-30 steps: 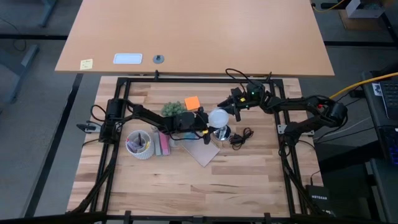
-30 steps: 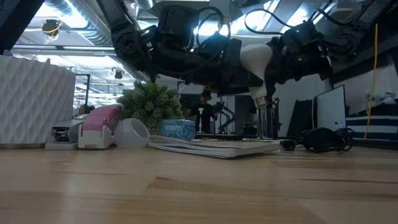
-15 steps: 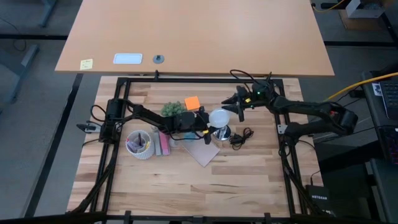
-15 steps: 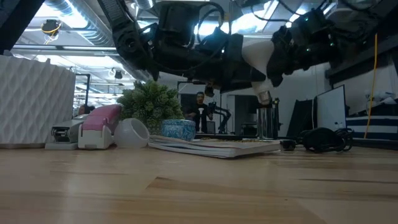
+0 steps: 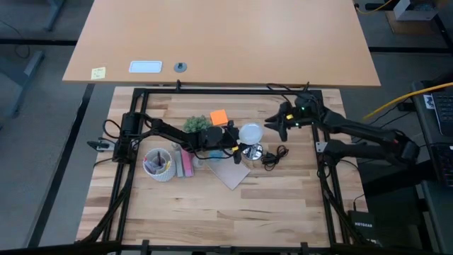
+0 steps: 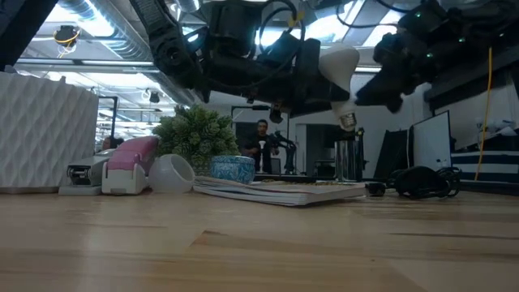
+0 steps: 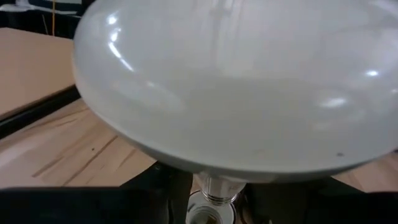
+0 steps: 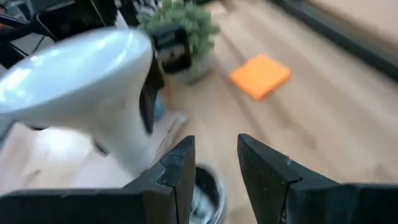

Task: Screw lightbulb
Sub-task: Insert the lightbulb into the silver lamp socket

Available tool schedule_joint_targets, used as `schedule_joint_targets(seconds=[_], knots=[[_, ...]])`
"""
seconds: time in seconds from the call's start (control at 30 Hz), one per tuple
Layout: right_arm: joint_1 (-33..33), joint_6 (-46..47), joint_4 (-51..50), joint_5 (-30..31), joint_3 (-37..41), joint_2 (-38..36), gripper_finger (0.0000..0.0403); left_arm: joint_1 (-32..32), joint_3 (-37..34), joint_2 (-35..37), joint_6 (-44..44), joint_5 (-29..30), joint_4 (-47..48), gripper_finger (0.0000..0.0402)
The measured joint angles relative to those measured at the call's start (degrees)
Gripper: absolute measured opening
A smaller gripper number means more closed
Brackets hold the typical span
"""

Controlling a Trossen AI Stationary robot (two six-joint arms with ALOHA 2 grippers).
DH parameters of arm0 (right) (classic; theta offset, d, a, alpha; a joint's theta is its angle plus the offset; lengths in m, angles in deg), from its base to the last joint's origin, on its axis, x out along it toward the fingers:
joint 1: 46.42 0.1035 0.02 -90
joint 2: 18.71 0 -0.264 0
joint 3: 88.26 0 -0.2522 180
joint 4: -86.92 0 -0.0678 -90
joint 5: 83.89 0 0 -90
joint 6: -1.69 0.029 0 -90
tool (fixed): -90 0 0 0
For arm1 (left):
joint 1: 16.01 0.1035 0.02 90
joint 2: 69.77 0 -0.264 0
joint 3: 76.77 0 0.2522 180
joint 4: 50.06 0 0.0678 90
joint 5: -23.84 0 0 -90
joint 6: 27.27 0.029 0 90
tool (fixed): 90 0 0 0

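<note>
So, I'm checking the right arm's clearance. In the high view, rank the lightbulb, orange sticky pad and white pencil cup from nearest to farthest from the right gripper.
1. Lightbulb, held by the left gripper, just left of the right gripper.
2. Orange sticky pad, farther left.
3. White pencil cup, far left, near the left arm's base.

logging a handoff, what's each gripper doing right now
Left gripper: shut on the frosted white pear-shaped lightbulb.
Right gripper: open, holding nothing, clear of the lightbulb.
</note>
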Motion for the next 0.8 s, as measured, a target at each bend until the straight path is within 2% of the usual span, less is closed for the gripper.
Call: schedule_joint_targets(seconds=[0.17,0.27,0.47,0.6,0.8], knots=[[0.0,5.3,-9.8,-2.6,0.0,-3.7,0.0127,0.0,0.0,0.0,0.4,0.0,0.0,0.0150],[0.0,5.4,-12.1,-1.2,0.0,-5.6,0.0127,0.0,0.0,0.0,3.2,0.0,0.0,0.0150],[0.0,4.8,-8.3,2.8,0.0,-8.1,0.0127,0.0,0.0,0.0,4.9,0.0,2.6,0.0150],[0.0,5.0,-4.2,3.5,0.0,-8.8,0.0127,0.0,0.0,0.0,4.9,0.0,6.1,0.0150],[0.0,6.3,-0.6,3.7,0.0,-8.6,0.0127,0.0,0.0,0.0,4.8,0.0,5.2,0.0150]])
